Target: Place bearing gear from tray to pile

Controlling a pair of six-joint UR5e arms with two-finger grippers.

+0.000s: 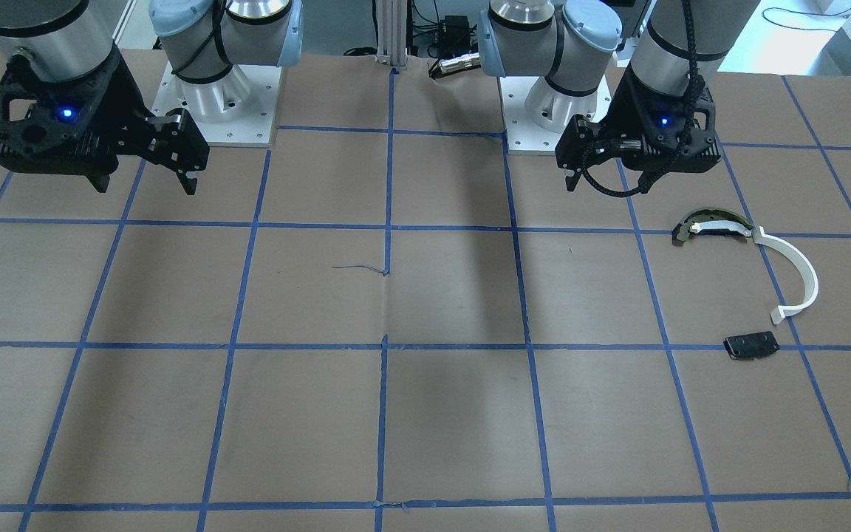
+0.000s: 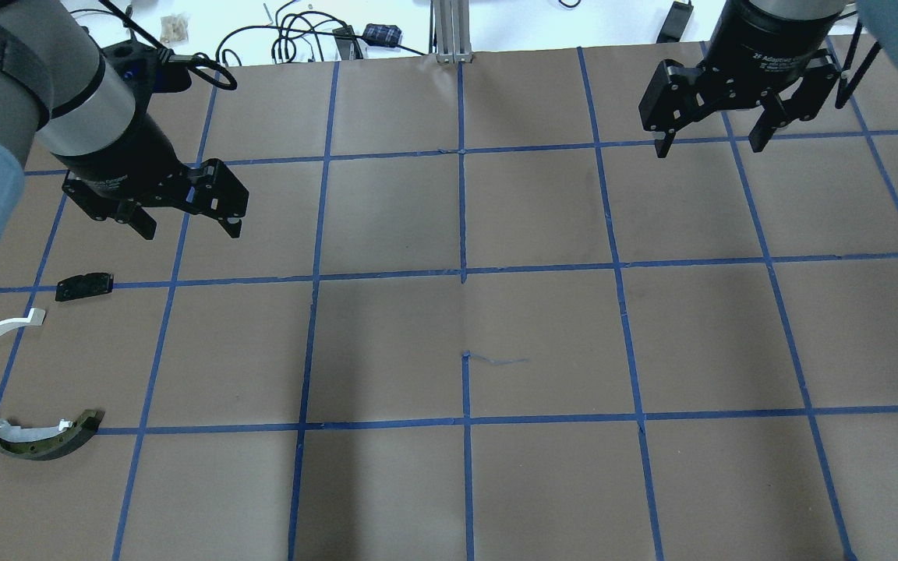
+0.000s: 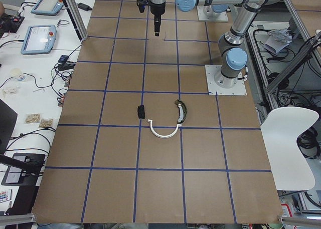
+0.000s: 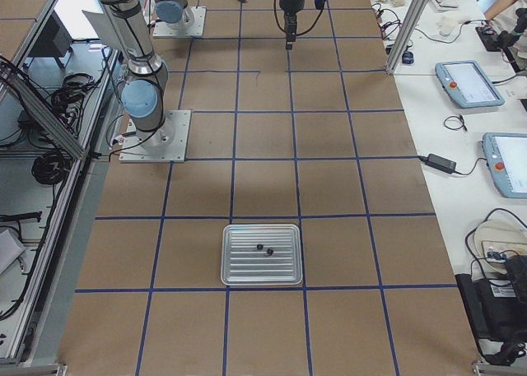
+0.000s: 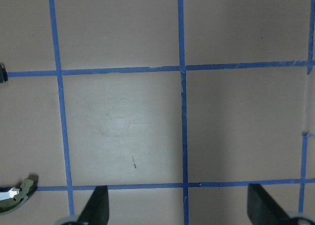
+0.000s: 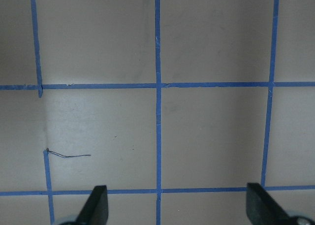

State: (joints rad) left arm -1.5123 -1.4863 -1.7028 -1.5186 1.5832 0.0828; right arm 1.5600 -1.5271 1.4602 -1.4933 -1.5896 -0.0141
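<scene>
Left gripper (image 2: 192, 231) and right gripper (image 2: 708, 148) hang released and empty over the table (image 2: 542, 343), the pile (image 2: 47, 444) of black block (image 1: 750, 345), white arc (image 1: 811, 279) and dark curved piece (image 1: 710, 224) near the left one's outer side, the tray (image 4: 261, 273) with two small dark parts (image 4: 264, 249) well beyond the right one

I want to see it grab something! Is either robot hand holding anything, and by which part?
No. The left hand and the right hand are both open and empty.
</scene>
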